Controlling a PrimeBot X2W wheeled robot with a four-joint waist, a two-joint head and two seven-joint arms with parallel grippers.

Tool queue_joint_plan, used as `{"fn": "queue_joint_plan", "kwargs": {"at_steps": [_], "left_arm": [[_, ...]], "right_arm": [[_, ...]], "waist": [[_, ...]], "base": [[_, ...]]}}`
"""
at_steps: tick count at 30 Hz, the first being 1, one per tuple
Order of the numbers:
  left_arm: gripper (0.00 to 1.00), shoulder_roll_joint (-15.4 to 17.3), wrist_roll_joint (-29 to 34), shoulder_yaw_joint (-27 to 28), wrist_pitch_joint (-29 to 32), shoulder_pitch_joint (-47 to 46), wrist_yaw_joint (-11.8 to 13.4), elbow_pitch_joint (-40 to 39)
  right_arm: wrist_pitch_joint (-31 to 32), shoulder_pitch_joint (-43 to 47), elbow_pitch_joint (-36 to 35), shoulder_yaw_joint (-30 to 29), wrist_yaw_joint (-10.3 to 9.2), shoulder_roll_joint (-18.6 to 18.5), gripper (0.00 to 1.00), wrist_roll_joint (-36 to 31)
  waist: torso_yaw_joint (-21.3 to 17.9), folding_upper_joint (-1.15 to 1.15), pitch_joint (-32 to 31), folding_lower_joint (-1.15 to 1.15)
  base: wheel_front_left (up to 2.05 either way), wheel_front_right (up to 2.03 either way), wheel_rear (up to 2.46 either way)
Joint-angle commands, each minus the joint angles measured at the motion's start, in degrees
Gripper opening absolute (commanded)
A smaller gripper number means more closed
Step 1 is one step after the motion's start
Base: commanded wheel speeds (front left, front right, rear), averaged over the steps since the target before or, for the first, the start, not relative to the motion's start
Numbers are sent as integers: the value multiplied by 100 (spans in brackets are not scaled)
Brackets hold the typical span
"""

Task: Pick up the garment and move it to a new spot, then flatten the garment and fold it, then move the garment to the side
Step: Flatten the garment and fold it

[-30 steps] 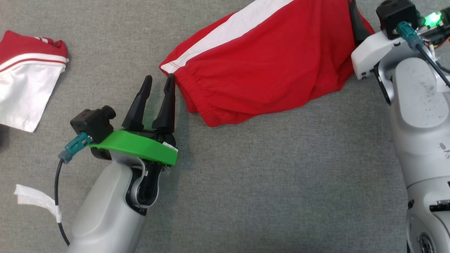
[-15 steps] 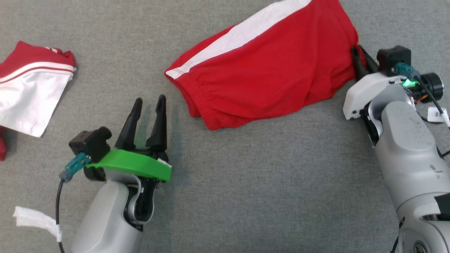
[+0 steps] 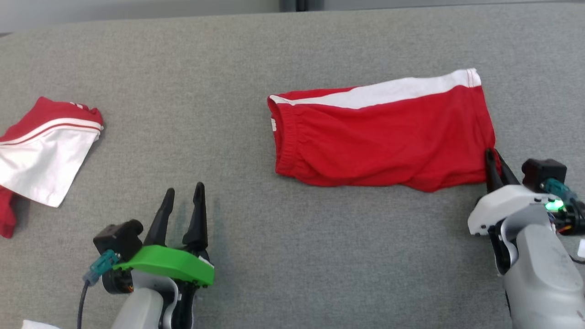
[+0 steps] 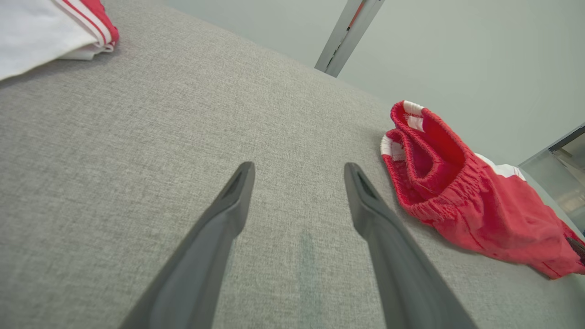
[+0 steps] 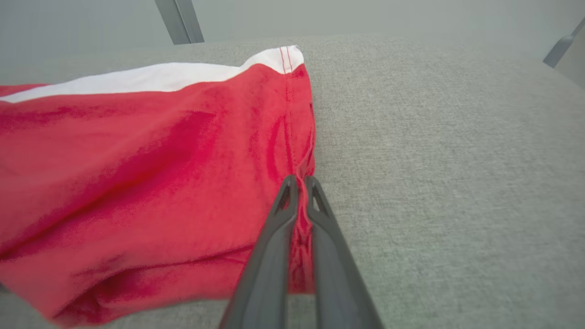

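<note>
The garment (image 3: 384, 137) is a pair of red shorts with a white side stripe, lying spread on the grey table with the waistband to the left. My right gripper (image 3: 492, 155) sits at its right hem, near the lower corner. In the right wrist view the right gripper (image 5: 300, 180) is shut on a pinch of the garment's (image 5: 137, 160) red hem. My left gripper (image 3: 185, 188) stands open over bare table, well left of and nearer than the waistband. The left wrist view has the left gripper (image 4: 299, 167) holding nothing, the garment (image 4: 480, 214) off to the right.
A second red-and-white garment (image 3: 41, 146) lies bunched at the table's left edge, also in the left wrist view as the second garment (image 4: 45, 27). The grey fabric table (image 3: 320, 256) ends at a far edge near the top. A metal post (image 4: 347, 32) stands beyond it.
My right gripper shut on the garment's hem, and the shorts now lie level. The left gripper and waistband came apart. The head camera also shifted.
</note>
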Motion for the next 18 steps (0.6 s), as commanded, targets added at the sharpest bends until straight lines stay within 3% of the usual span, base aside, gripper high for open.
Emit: {"fn": "queue_joint_plan", "kwargs": {"at_steps": [1,6,11,15,18], "left_arm": [[100,-42,94,39,0,217,16,36],[100,-120,139,70,-1,439,16,59],[100,-175,196,0,-1,509,16,91],[100,-201,207,-58,0,533,16,125],[100,-225,197,-76,0,523,16,165]], "right_arm": [[-3,422,-279,-139,-10,15,0,208],[-7,1045,-670,-230,-10,64,0,418],[-8,1049,-1189,-98,-9,101,0,486],[-8,765,-1676,546,-9,128,0,518],[-7,507,-1846,1379,-9,124,0,854]], "waist": [[-224,0,-446,0],[-219,0,-660,0],[-159,0,-737,0],[-54,0,-747,0],[68,0,-744,0]], "base": [[0,0,0],[0,0,0],[0,0,0],[0,0,0],[0,0,0]]}}
